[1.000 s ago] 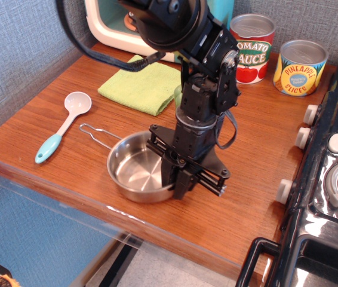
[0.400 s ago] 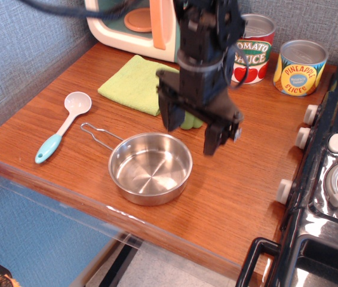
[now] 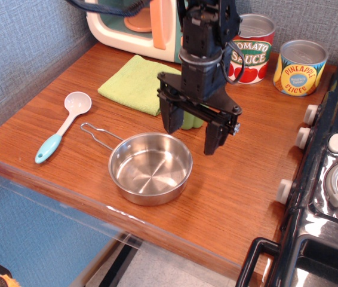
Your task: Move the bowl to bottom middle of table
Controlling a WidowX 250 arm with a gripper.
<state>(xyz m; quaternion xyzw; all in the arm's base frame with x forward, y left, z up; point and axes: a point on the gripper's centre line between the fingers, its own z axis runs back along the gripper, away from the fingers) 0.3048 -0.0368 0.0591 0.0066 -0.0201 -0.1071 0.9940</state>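
The shiny steel bowl (image 3: 150,168) sits on the reddish-brown wood table (image 3: 240,185) near its front edge, about midway along it. Its thin wire loop handle (image 3: 95,135) points to the upper left. My gripper (image 3: 190,139) hangs just above the bowl's far rim, open and empty, with its two black fingers spread wide apart. Nothing is held.
A white ladle with a light-blue handle (image 3: 63,127) lies left of the bowl. A green cloth (image 3: 137,84) lies behind it. A tomato sauce can (image 3: 251,49) and a pineapple can (image 3: 300,67) stand at the back. A black toy stove (image 3: 327,179) fills the right side.
One second ago my gripper was down at the bowl's right rim. It has since let go, opened and risen above the bowl. The bowl stays where it was set.
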